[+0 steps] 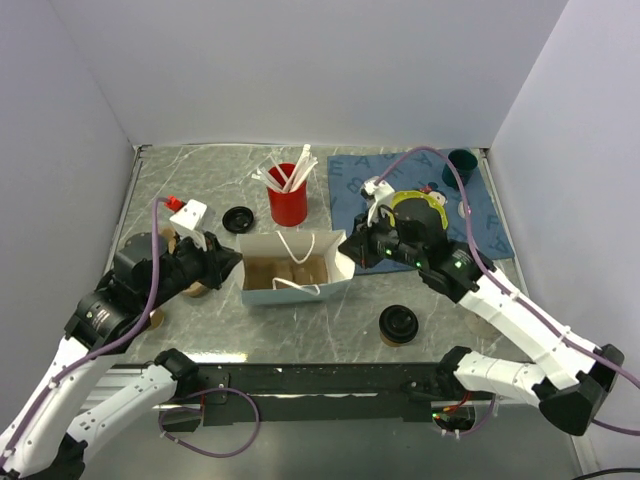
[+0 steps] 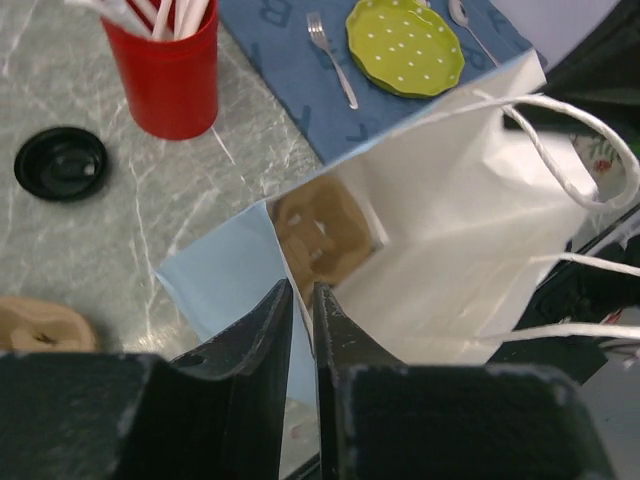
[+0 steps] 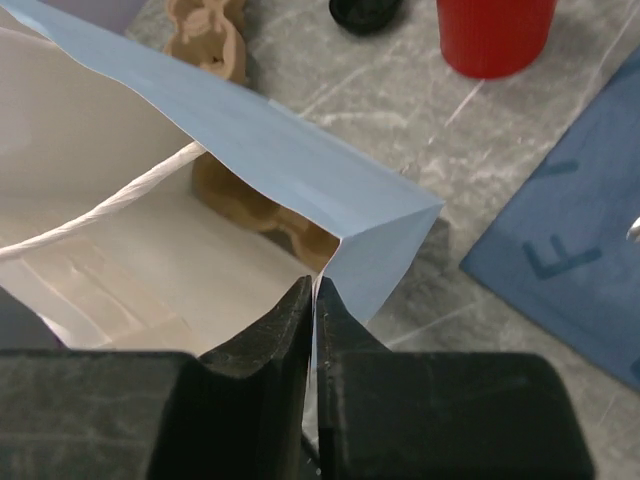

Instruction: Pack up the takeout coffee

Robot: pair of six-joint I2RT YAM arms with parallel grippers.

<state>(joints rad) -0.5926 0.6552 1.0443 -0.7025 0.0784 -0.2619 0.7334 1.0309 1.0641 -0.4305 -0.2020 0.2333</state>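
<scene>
1. Takeout coffee (image 1: 398, 325) stands on the table (image 1: 200, 180), front-right of the paper bag (image 1: 290, 245).
2. Left gripper (image 2: 303, 300) has its jaws narrowly parted astride the bag's left rim.
3. Right gripper (image 3: 313, 295) pinches its right rim.

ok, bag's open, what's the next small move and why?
Probably free the right gripper from the rim of the paper bag and move toward the lidded coffee: the bag stands open, and the coffee sits outside it, nearer that arm.
</scene>
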